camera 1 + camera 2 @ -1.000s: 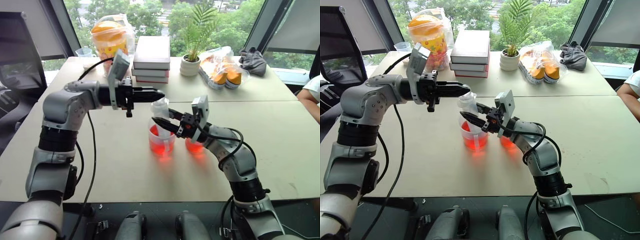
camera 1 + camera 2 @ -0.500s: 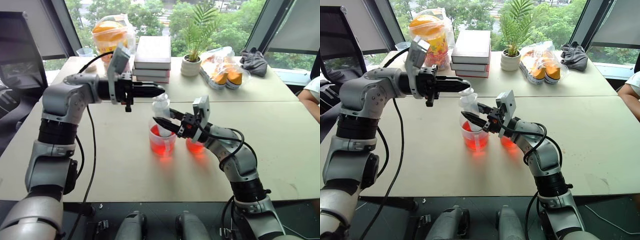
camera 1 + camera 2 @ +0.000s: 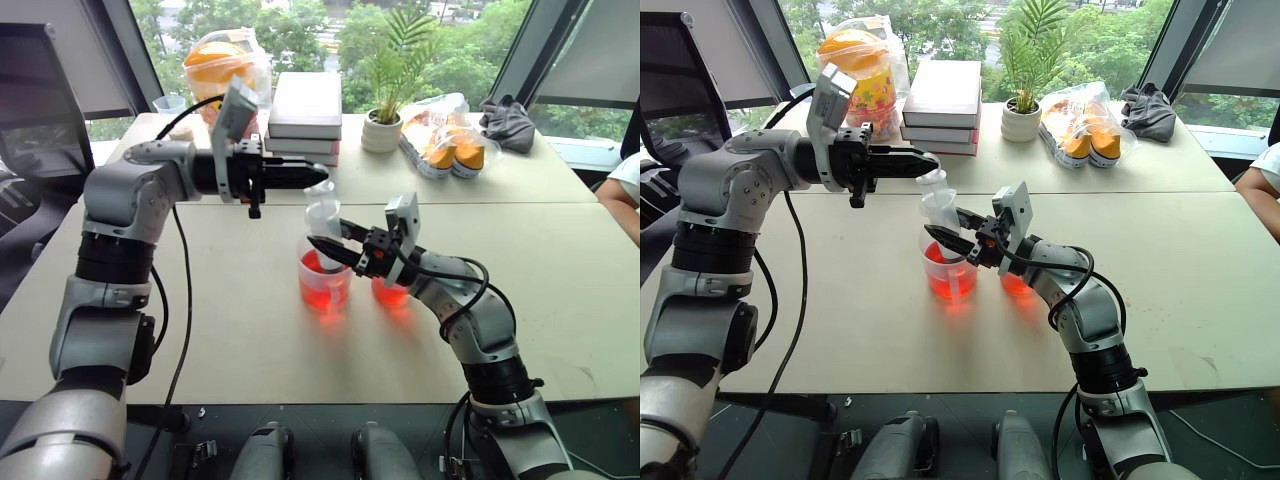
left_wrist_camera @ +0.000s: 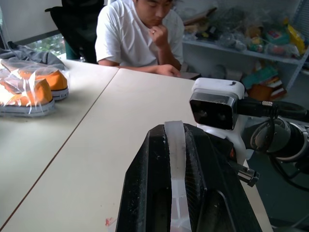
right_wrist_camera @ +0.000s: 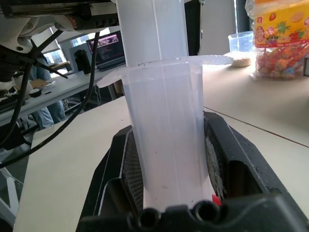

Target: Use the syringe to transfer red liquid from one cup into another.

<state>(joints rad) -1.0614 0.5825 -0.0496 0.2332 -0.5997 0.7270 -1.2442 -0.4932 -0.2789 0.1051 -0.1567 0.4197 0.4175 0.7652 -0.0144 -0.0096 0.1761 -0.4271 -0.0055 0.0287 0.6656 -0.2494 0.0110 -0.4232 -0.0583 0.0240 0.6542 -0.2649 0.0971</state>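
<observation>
Both grippers are clamped on the syringe, right gripper squeezing the barrel over the larger beaker, left gripper pinching the plunger top.

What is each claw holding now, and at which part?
Both hold the syringe: the right claw is shut on its clear barrel, below the flange, and the left claw is shut on the top of its plunger.

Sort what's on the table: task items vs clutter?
In play:
syringe, right gripper shut on the barrel, left gripper shut on the plunger
larger beaker with red liquid
smaller cup

Lying about:
stacked books
potted plant
bagged shoes
snack bag
grey cloth
</observation>
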